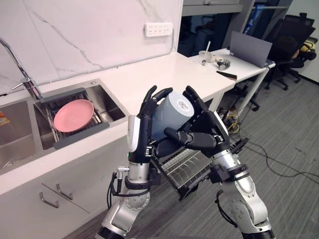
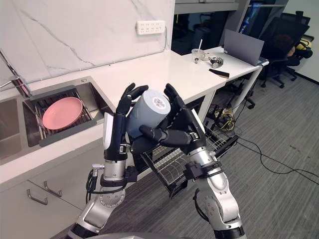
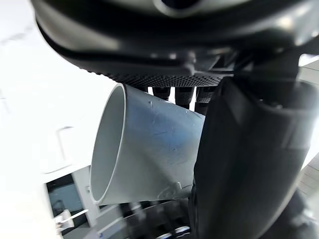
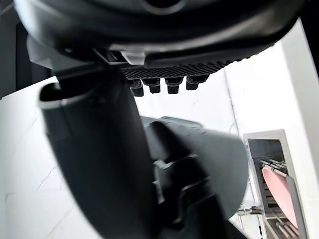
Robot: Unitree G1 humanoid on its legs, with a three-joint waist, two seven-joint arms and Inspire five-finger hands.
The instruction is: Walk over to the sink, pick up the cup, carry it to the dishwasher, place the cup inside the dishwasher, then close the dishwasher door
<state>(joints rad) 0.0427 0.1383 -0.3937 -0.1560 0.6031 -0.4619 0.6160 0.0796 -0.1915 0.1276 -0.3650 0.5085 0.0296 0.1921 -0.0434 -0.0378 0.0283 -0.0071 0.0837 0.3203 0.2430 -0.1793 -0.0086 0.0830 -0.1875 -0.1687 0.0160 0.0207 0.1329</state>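
A grey-blue cup (image 1: 169, 117) is held tilted in my left hand, its base turned up towards my head. My left hand (image 1: 141, 132) clasps the cup's left side, fingertips bent over its upper edge. My right hand (image 1: 207, 130) is open at the right side with its thumb lying across the front. The left wrist view shows the cup (image 3: 149, 154) between that hand's fingers and thumb, with its open mouth turned away from the palm. The cup hangs above the pulled-out wire dishwasher rack (image 1: 185, 168).
A sink (image 1: 112, 107) lies to the left with a pink plate (image 1: 74, 115) on a grey drainer and a faucet (image 1: 22, 74) behind. The white counter (image 1: 164, 69) runs right to a desk with a laptop (image 1: 250, 49) and a glass (image 1: 205, 57). Office chairs (image 1: 294, 45) stand beyond.
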